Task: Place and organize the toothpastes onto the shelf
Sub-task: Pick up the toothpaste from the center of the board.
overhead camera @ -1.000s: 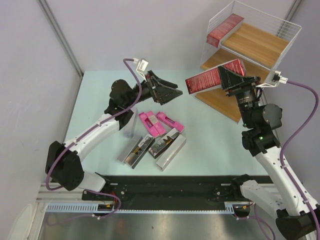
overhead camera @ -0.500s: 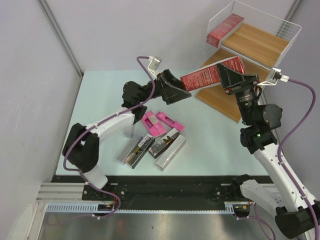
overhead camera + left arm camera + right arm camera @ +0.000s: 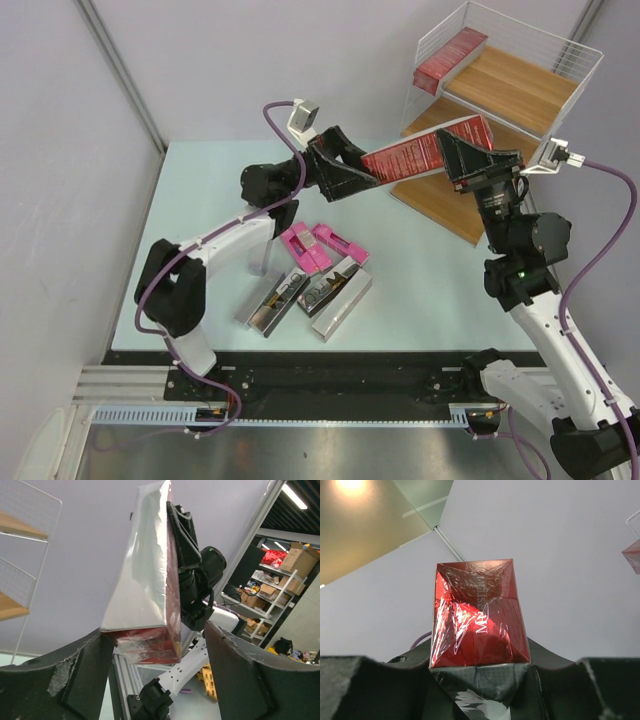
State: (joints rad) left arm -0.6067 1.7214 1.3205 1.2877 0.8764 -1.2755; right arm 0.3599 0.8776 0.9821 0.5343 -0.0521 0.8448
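Silver-grey cartons [image 3: 335,296] and pink cartons [image 3: 303,248] lie on the table [image 3: 195,185]. Left gripper [image 3: 368,172] straddles one end of a dark red carton [image 3: 415,153], jaws apart, not clamped. Right gripper [image 3: 457,158] clamps its other end near the shelf [image 3: 515,100], whose top board holds another red carton [image 3: 450,58].
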